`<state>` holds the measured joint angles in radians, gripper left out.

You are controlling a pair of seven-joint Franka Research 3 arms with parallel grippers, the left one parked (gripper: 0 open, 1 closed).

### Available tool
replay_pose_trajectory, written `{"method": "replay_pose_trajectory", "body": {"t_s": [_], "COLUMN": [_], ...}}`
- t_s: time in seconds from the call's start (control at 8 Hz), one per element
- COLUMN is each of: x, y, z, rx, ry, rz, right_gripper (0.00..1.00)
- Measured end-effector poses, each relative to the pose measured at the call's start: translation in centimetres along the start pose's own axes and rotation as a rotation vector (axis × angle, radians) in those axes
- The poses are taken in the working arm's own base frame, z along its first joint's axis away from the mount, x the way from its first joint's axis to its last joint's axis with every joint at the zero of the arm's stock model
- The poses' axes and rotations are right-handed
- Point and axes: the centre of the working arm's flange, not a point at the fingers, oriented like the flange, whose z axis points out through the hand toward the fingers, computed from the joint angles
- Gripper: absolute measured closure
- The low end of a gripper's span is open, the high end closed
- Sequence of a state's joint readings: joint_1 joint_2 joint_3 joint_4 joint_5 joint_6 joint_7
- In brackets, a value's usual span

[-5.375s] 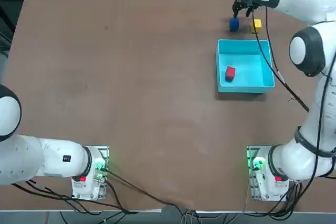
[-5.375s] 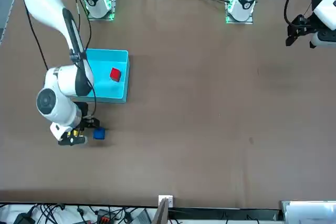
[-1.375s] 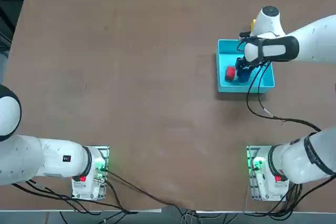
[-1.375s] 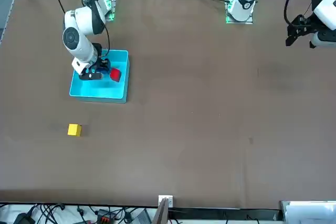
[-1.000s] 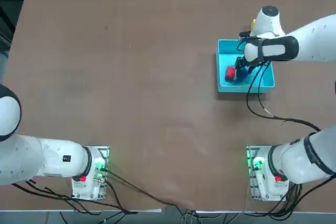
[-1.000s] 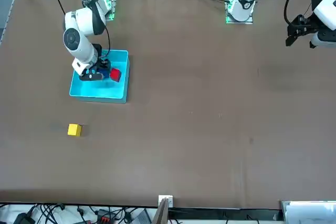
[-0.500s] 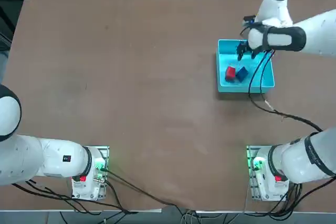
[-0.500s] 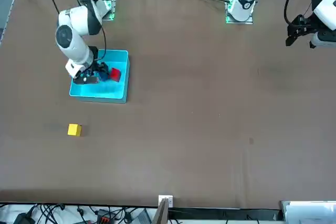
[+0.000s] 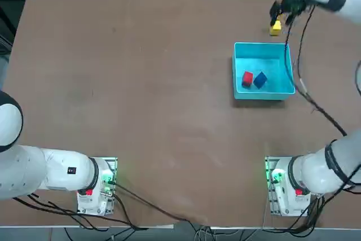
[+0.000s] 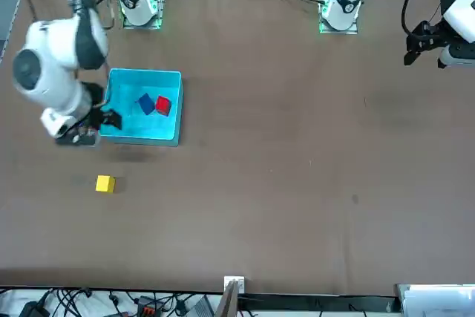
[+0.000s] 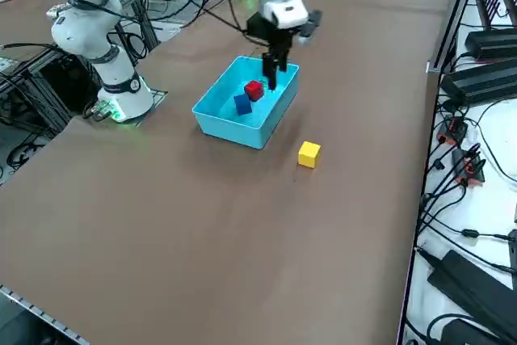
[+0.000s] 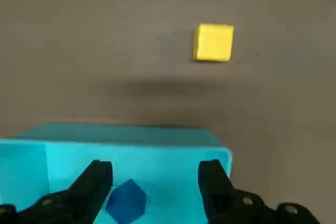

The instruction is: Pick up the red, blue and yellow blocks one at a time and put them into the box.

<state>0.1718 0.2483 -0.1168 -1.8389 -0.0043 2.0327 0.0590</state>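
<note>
Two of three blocks already in the box [image 9: 243, 49]: red block [image 9: 247, 78] and blue block [image 9: 260, 79] side by side on its floor, about touching, the blue one turned corner-on. Yellow block [image 9: 275, 27] outside, on the bare table [image 9: 141, 83] just beyond the box's far wall, well clear of it and of everything else.

Right gripper [image 12: 157, 182] above the box's far edge, on the side toward the yellow block. Fingers spread wide, nothing between them; blue block visible through the gap in the wrist view, lying loose on the box floor.

On handling, as a judgement only: a small, solid-looking cube, probably light and rigid, with flat faces and sharp edges. No sign of give, so a firm pinch likely safe. Surface apparently smooth, so some chance of slipping or twisting out if caught on an edge or corner. Best hold: two opposite flat side faces, pads square to them, low enough to cover most of each face. Block sitting roughly square to the box wall, so little wrist turn likely needed. Plenty of open table all round, hence room for both fingers to come down either side without touching the box. Light weight also means easily nudged off its spot by one finger arriving first; a centred descent worth the care.
</note>
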Motion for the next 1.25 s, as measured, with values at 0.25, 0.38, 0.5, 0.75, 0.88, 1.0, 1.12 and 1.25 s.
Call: {"method": "replay_pose_trajectory", "body": {"t_s": [0.25,0.38,0.5,0.75,0.88,1.0,1.12,1.25], "x": [4.1,5.4,6.5,8.0,8.5,8.9,9.2,9.6], "y": [1.0,1.9,3.0,5.2,5.9,6.2,6.1,6.0], "z": [3.3,5.8,7.6,9.1,9.4,9.9,10.4,11.0], "rx": [-0.017,-0.024,-0.029,-0.031,-0.032,-0.034,-0.035,-0.037], "ry": [-0.021,-0.045,-0.057,-0.053,-0.035,-0.015,0.006,0.027], "rz": [-0.004,0.003,0.01,-0.012,-0.021,-0.022,-0.024,-0.027], "right_gripper": [0.01,0.01,0.01,0.01,0.01,0.01,0.01,0.01]}}
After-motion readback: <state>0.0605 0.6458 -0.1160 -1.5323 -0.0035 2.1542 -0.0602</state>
